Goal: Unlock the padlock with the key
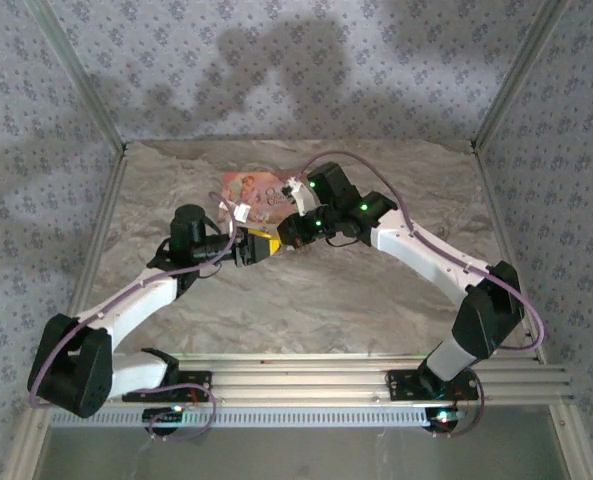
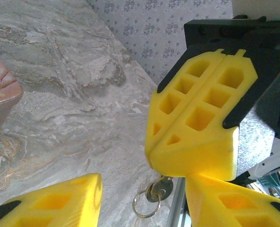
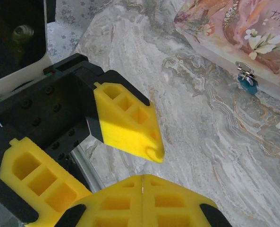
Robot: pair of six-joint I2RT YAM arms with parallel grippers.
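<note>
My right gripper is shut on the key, whose silver head and ring hang out below its closed yellow fingers. My left gripper is open, one finger on each side of the hanging key and neither touching it. In the top view both grippers meet above the middle of the table, the left just below the right. The small blue padlock hangs on the clasp of a pink flowered box, well away from both grippers.
The pink box lies on the marbled table just behind the grippers. Patterned walls close in the back and both sides. An aluminium rail runs along the near edge by the arm bases.
</note>
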